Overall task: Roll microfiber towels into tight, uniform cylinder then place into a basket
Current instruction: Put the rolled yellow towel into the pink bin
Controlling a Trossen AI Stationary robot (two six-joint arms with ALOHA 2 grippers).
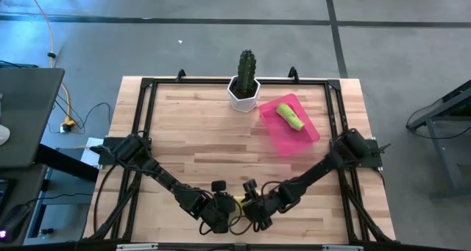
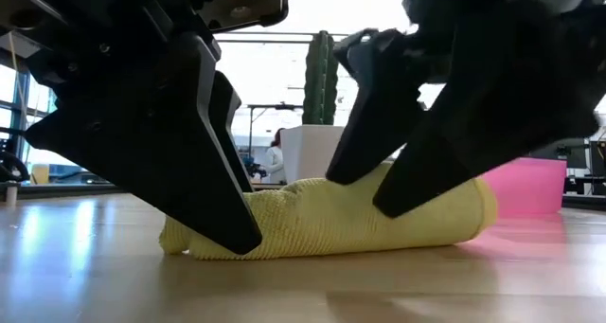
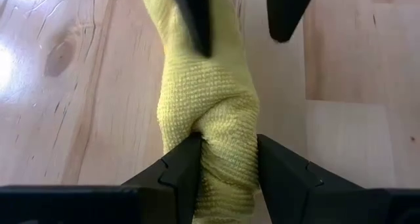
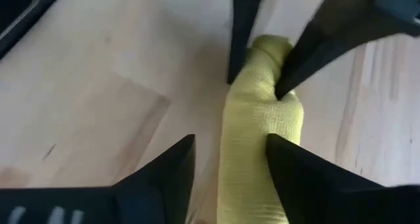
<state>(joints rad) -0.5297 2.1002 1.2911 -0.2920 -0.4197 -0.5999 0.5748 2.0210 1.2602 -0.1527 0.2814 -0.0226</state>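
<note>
Two towels showed in our pictures, one yellow and one green. We saw the yellow towel [image 2: 331, 219] rolled into a long soft tube, lying flat on the wooden tabletop [image 1: 199, 133] near its front edge. Our left end effector [image 3: 223, 165] sat at one end of the roll, and its two dark fingers [image 3: 177, 171] squeezed the cloth from both sides, so it was holding the yellow towel. Our right end effector [image 4: 226, 161] was at the other end of the same roll. Its fingers stood apart; one finger touched the side of the roll, and the other finger had a gap of bare wood between it and the cloth, so it was not gripping. From above, both end effectors were close together, almost meeting over the towel. The green towel [image 1: 291, 117] was rolled up too, and it lay inside the pink basket [image 1: 276, 137], farther back on the tabletop. Just beside the basket stood a white pot [image 1: 243, 95] with a tall green cactus [image 1: 246, 63] in it.
</note>
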